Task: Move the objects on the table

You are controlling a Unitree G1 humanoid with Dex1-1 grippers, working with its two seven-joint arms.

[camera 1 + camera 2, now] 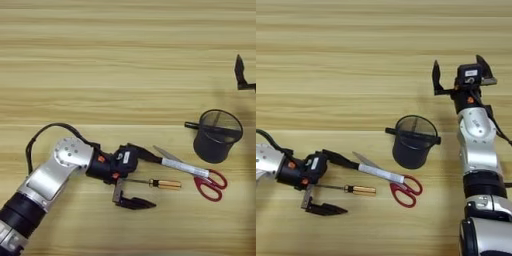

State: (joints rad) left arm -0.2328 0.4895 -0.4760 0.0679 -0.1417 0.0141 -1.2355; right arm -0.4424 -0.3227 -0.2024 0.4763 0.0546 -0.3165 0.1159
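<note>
My left gripper (156, 182) lies low on the table (100, 60), open, with its fingers straddling the small amber-handled screwdriver (161, 184). Its upper finger reaches the near end of the white marker (186, 168), whose black cap I cannot separate from the finger. The marker rests across the blades of the red-handled scissors (212, 184). Right of them stands the black wire-mesh pen cup (217, 136), with the slim black pen (191, 125) on the table behind it and sticking out left. My right gripper (458, 71) hovers open behind the cup, holding nothing.
The right forearm (476, 135) runs down the right side, just beside the cup. The left arm (50, 180) and its black cable cover the lower left of the table.
</note>
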